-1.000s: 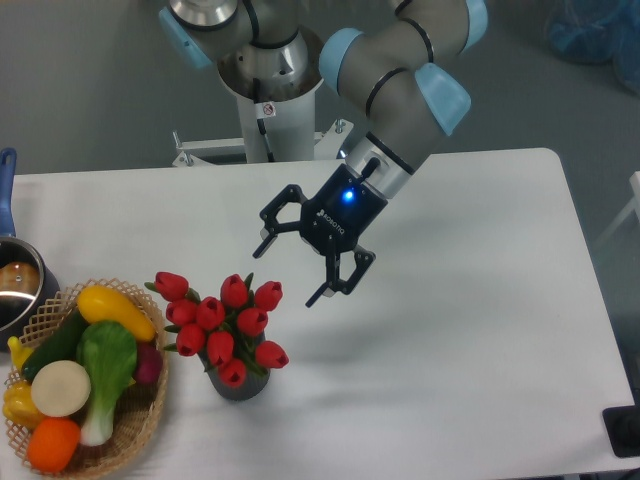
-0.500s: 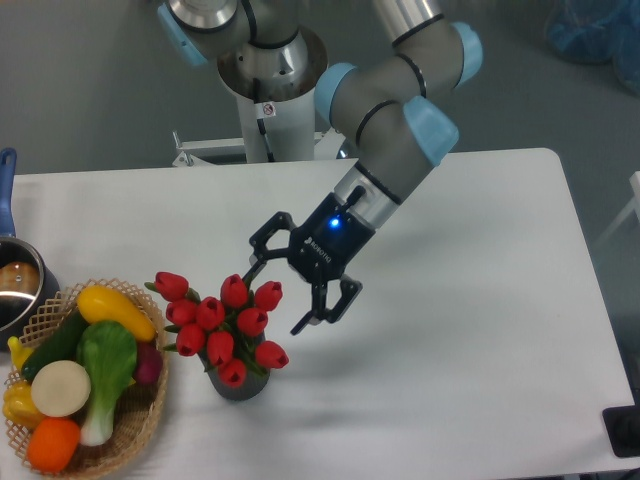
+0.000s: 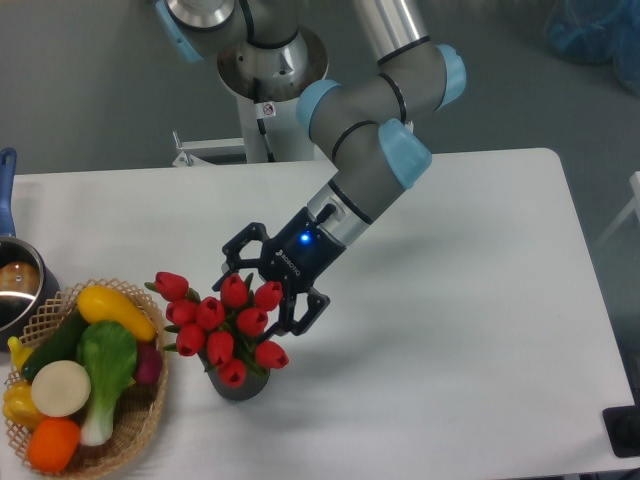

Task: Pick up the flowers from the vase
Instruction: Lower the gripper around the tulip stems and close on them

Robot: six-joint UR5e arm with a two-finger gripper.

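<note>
Closing in on the bunch, the tool point(image 3: 262, 286) had travelled toward 7 o'clock across the white bench point(image 3: 470, 300) over the last second. A second before, it hung well apart from the flowers point(image 3: 222, 320), up toward 1 o'clock of them; half a second before, it was just beside their upper right edge. At this moment its two fingers stood apart, one finger point(image 3: 236, 260) by the topmost buds and the other at the bunch's 3 o'clock side, so the uppermost tulips lay between or right at them. Whether any finger actually touched a bud could not be told from this angle.

Nothing else differed from the earlier pictures. The flowers sat in the vase point(image 3: 238, 385), which stood on the bench near its front edge, just to the 3 o'clock side of the wicker basket point(image 3: 140, 425) of toy vegetables. The bunch had the same spread and tilt, and the pot point(image 3: 15, 285) at the left edge had not shifted.

For the task, this read as the end of the approach: the tool was positioned around the heads but had not clamped, so the grasp and lift remained undone. Gripping at the buds rather than the stems might let them slip or tip the vase.
</note>
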